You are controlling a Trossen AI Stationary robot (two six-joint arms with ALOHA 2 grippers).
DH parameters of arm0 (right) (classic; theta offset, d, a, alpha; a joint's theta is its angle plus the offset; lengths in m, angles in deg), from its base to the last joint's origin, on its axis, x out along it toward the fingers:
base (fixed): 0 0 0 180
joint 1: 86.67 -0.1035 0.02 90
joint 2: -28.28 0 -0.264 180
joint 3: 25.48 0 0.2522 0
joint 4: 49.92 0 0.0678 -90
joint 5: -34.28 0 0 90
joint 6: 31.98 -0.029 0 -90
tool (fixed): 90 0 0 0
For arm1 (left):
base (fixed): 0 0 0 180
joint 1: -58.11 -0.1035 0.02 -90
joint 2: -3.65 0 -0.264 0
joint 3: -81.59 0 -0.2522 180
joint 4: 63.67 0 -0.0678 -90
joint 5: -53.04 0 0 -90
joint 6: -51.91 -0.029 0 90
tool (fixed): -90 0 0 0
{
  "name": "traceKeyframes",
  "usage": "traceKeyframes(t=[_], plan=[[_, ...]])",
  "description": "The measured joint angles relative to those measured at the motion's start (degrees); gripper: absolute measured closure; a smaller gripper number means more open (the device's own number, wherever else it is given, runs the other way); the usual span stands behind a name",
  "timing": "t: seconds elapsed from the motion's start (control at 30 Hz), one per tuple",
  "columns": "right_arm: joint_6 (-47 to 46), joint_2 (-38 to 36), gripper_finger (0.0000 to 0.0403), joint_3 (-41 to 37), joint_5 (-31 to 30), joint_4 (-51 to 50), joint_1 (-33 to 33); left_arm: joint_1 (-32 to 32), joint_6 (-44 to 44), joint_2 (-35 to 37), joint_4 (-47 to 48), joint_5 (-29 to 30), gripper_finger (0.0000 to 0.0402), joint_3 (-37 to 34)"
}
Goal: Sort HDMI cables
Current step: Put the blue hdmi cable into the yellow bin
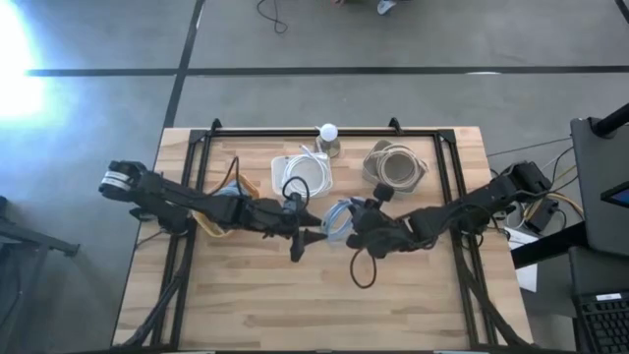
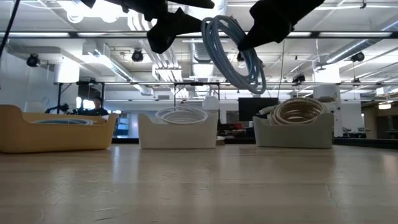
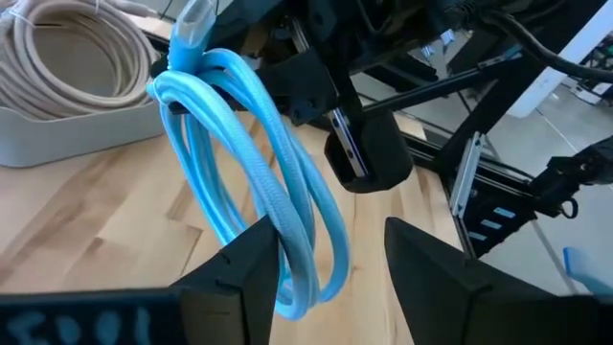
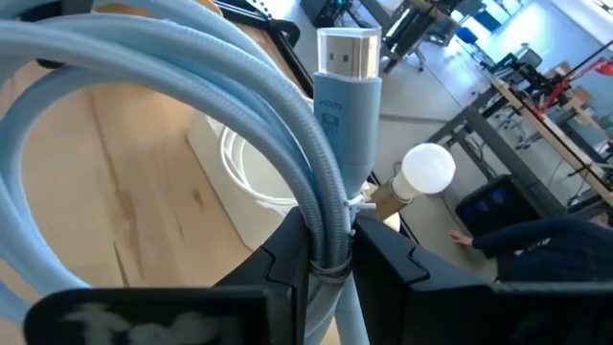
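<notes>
The right gripper (image 4: 330, 251) is clamping a light blue HDMI coil (image 2: 233, 53) aloft, the left gripper (image 3: 330, 264) gaping around its loops, above the pale wooden table (image 1: 413, 305).

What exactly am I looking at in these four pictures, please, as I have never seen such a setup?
Two dark robot arms work at a wooden table. One picture looks straight down, one looks level across the tabletop, and two come from cameras on the wrists. Three trays stand along the far edge: a yellow tray, a white tray of white cable and a grey tray of beige cable. The right pincer holds a light blue HDMI cable coil in the air. The left pincer is open beside it.
</notes>
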Motion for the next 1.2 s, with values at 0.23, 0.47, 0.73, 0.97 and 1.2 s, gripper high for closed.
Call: traceKeyframes(t=[0.23,0.47,0.73,0.97,1.2], plan=[[0.4,0.0,0.0344,0.0,-0.3,3.9,0.4,-1.3,-0.2,0.0,-0.2,0.8,0.0223,0.0],[-0.3,0.0,0.0344,0.0,-0.6,4.2,0.5,-2.3,-1.2,0.0,-0.1,1.1,0.0223,0.0],[-0.6,0.0,0.0344,0.0,-0.2,4.4,1.8,-2.4,-1.6,-0.1,-0.1,0.6,0.0223,0.0],[-0.7,0.0,0.0344,0.0,-0.6,6.0,2.3,-3.1,-5.5,-0.1,0.1,6.6,0.0223,0.0],[-0.9,0.0,0.0344,0.0,-0.3,6.0,2.2,-3.1,-6.7,-0.1,0.9,8.2,0.0255,0.0]])
